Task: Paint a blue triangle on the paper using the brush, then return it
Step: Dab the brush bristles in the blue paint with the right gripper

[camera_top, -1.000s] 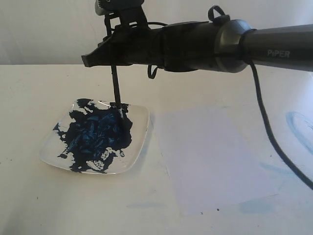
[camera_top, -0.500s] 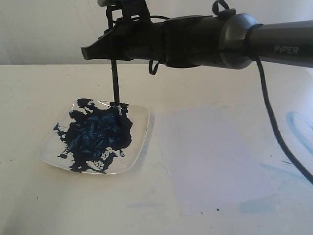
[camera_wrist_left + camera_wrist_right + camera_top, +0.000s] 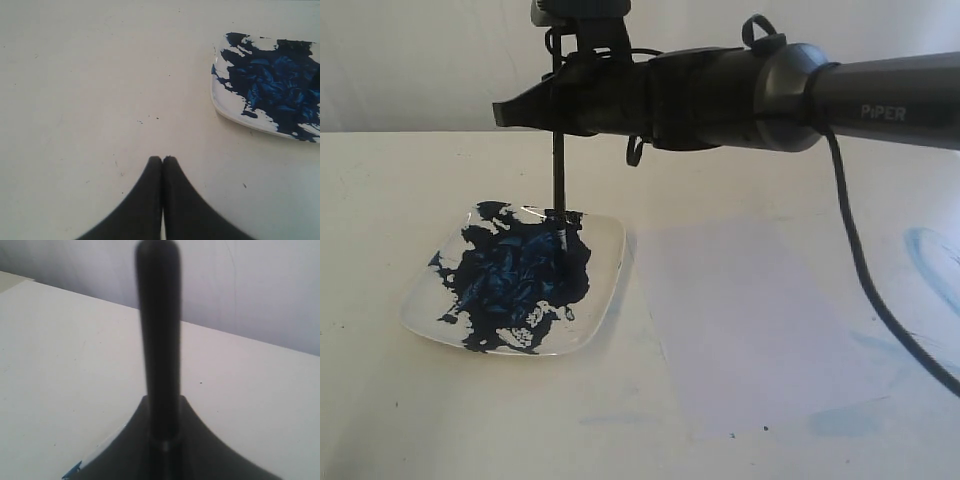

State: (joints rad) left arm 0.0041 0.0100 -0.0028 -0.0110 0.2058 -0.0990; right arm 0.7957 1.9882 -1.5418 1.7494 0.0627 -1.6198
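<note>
Jaws of the right gripper (image 3: 535, 108) are seen clamped on the brush (image 3: 559, 175), which is held upright with its black shaft hanging straight down from them. Its tip is set into the dark blue paint (image 3: 515, 275) at the right side of the plate (image 3: 608, 285); whether the bristles reach the plate itself cannot be told. In the right wrist view the handle end is shown rising from between the closed-in fingers (image 3: 200, 450), blurred by nearness. Jaws of the left gripper (image 3: 162, 160) are pressed together with nothing between them, and that gripper is held over the bare table (image 3: 75, 75), near the plate but apart from it. Most of the plate is covered by the paint, with white patches left at its edges. The paper (image 3: 760, 320) is laid flat on the table just beside the plate, on the right arm's side, and its surface appears plain. Faint light-blue smears (image 3: 930, 255) are seen on the table past the paper's right edge. A black cable (image 3: 850, 240) is hung from the right arm over the table to the right of the paper.
</note>
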